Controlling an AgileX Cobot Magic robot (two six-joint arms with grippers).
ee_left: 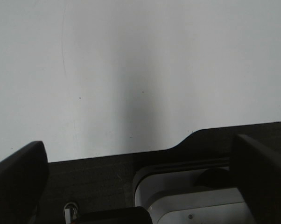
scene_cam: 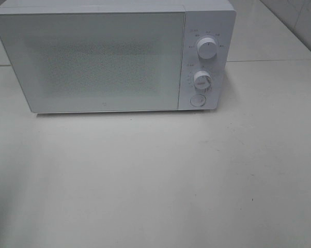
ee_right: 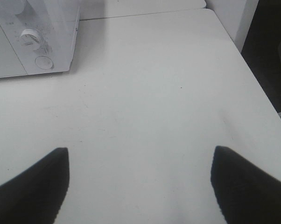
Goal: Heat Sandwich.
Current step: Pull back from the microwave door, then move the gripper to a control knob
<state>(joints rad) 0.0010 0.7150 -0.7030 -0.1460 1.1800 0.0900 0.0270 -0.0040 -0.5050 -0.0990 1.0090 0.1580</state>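
Note:
The sandwich is out of view in every frame. A white microwave point(scene_cam: 109, 57) stands at the back of the white table point(scene_cam: 155, 175), its door shut, with two dials point(scene_cam: 207, 47) and a round button on its right panel. Neither arm appears in the high view. My left gripper point(ee_left: 140, 172) is open, its dark fingers point(ee_left: 17, 182) wide apart over the table's edge, nothing between them. Over bare tabletop, right of the microwave point(ee_right: 33, 37), my right gripper point(ee_right: 140, 182) is open and empty too.
The table's right edge point(ee_right: 252, 79) drops to a dark floor. A second white table point(scene_cam: 269, 31) adjoins behind. In the left wrist view a white and dark base point(ee_left: 187, 200) lies below the table's edge.

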